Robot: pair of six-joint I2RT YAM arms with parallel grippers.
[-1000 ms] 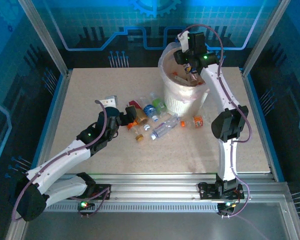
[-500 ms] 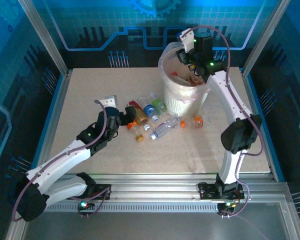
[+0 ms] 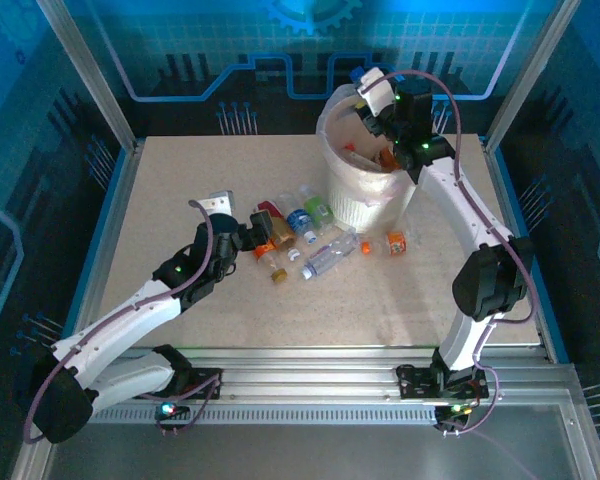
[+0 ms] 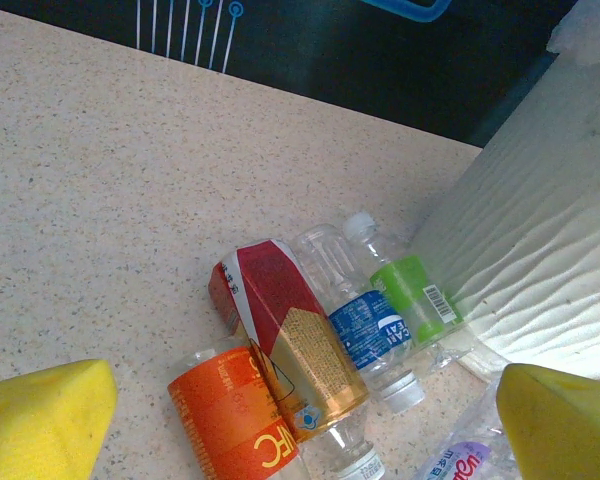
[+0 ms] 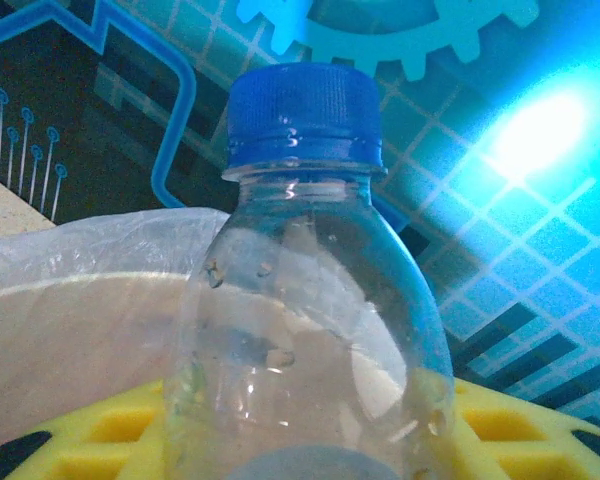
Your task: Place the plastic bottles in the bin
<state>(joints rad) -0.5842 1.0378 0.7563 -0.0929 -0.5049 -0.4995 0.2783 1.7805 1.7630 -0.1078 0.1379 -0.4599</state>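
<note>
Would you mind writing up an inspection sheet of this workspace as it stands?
Surface: speckled beige table; no spills seen.
Job's things: white ribbed bin at the far side, with bottles already inside; loose bottles lying to its left; an orange bottle near its right side; a blue-capped bottle held above the rim.
Clutter: nothing seen.
Grippers: left gripper open, facing the loose bottles; right gripper closed on the blue-capped bottle.
Cables: a cable along the left arm; another looping off the right arm.
Surroundings: metal frame, blue printed panels.
</note>
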